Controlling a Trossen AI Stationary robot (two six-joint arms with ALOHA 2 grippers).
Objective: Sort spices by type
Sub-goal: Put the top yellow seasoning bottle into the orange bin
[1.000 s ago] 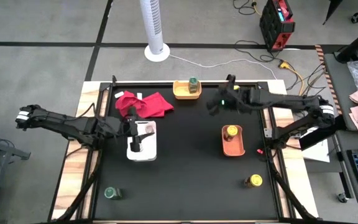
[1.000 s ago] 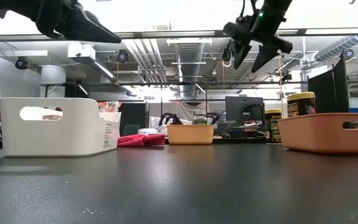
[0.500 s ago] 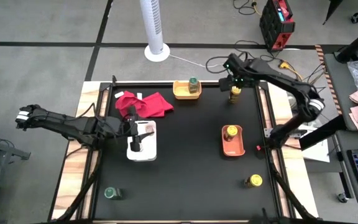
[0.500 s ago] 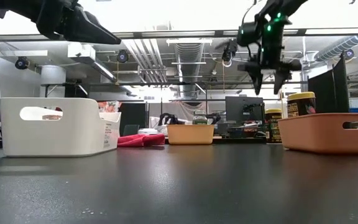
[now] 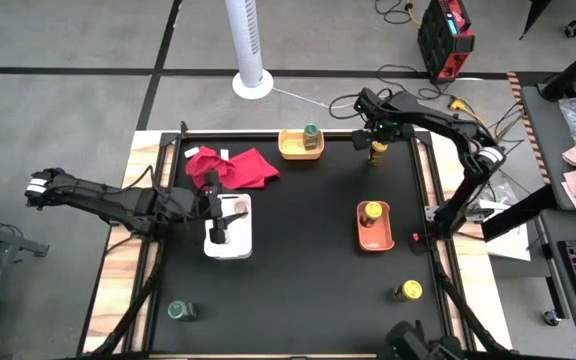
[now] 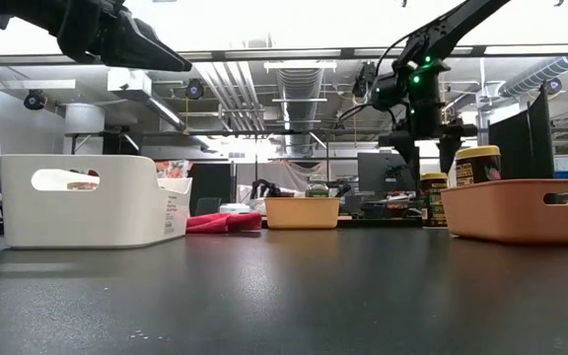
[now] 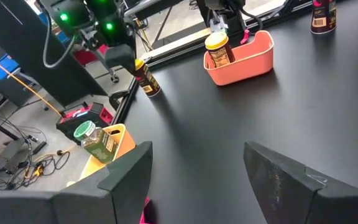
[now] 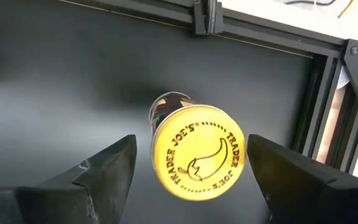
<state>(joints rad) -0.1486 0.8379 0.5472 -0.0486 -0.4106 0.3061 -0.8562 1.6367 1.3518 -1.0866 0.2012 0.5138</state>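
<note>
A yellow-lidded jar (image 5: 377,152) stands upright on the black table near its far right corner; it also shows in the right wrist view (image 8: 197,152). My right gripper (image 8: 190,152) is open and points down over it, one finger on either side of the lid and apart from it; it also shows in the high view (image 5: 376,138). My left gripper (image 5: 218,212) hangs open and empty over the white tray (image 5: 244,240). Other jars: a green-lidded one in the yellow tray (image 5: 311,134), a yellow-lidded one in the orange tray (image 5: 372,212), a yellow-lidded one near right (image 5: 408,291), a green-lidded one near left (image 5: 179,311).
A red cloth (image 5: 238,165) lies at the far left beside the white tray. The table's raised black frame (image 8: 207,18) runs close behind the jar under my right gripper. The middle of the table (image 5: 298,260) is bare.
My right gripper has swung from over the table's far middle toward the far right corner, turned to point down, and come down over the yellow-lidded jar.
</note>
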